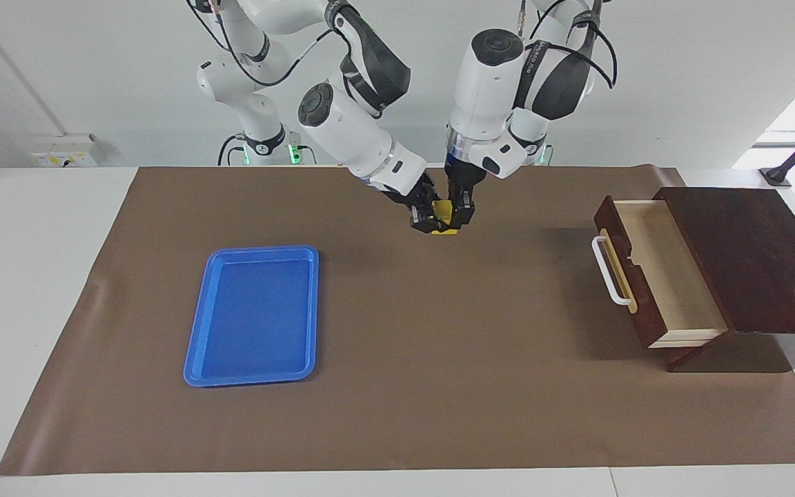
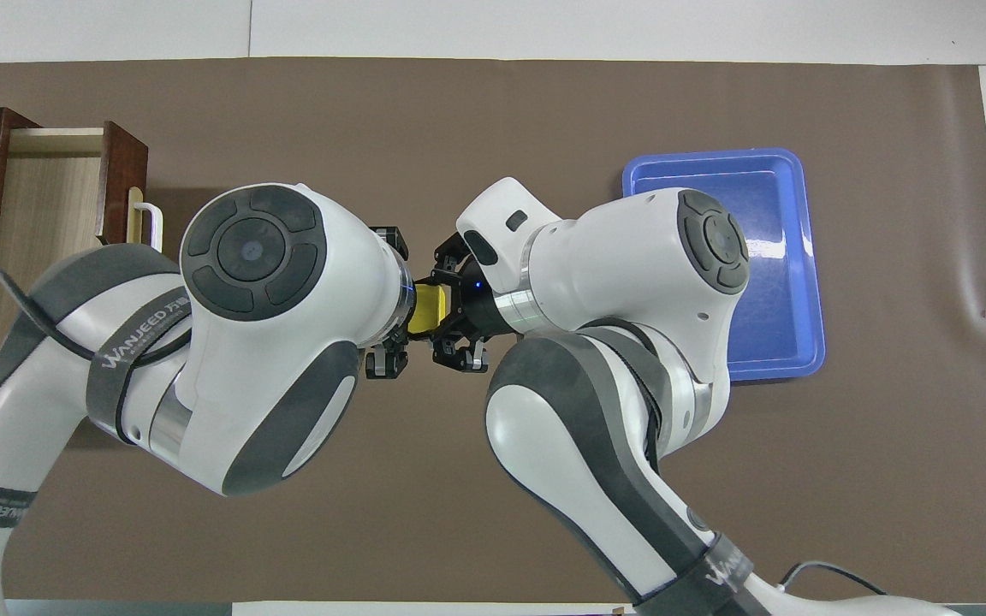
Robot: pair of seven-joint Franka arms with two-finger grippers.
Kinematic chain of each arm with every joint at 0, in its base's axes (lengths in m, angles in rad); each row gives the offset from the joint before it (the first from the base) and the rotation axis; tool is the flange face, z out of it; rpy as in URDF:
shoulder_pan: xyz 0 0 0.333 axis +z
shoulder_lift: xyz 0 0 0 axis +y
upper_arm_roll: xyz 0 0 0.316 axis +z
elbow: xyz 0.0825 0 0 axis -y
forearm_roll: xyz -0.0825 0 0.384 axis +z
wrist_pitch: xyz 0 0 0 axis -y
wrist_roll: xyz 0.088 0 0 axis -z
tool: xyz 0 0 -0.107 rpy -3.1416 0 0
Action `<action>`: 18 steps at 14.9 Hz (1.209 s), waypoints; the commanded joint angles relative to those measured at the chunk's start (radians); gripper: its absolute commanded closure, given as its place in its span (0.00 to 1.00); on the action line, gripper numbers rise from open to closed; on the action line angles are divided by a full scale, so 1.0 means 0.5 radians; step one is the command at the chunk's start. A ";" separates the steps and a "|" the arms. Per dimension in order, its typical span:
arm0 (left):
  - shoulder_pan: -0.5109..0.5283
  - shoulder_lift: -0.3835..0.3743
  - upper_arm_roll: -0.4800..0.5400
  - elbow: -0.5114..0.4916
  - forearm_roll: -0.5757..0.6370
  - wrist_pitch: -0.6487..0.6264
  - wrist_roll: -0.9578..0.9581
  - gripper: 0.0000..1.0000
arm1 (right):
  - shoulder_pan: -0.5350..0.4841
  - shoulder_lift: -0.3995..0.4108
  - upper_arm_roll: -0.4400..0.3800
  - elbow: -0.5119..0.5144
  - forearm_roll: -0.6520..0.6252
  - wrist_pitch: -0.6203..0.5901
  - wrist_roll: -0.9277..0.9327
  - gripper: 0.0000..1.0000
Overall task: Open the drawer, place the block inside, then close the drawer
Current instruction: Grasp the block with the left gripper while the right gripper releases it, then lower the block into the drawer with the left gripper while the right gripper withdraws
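Note:
The yellow block (image 1: 445, 222) is up in the air over the brown mat, between my two grippers; it also shows in the overhead view (image 2: 426, 308). My right gripper (image 1: 428, 219) reaches in tilted from the right arm's end and is shut on the block. My left gripper (image 1: 462, 211) points straight down and sits against the block's other face. The drawer (image 1: 673, 273) stands pulled open at the left arm's end of the table. Its pale wood interior is empty, and its white handle (image 1: 608, 273) faces the middle of the mat. It also shows in the overhead view (image 2: 52, 201).
A flat blue tray (image 1: 256, 314) lies empty on the mat toward the right arm's end, also seen in the overhead view (image 2: 788, 282). The dark wooden box (image 1: 763, 255) holds the drawer. The brown mat (image 1: 439, 359) covers most of the white table.

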 commanded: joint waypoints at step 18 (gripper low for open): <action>0.395 -0.191 0.049 0.080 -0.025 -0.295 0.418 1.00 | -0.090 -0.010 -0.012 0.027 -0.016 -0.110 0.098 0.00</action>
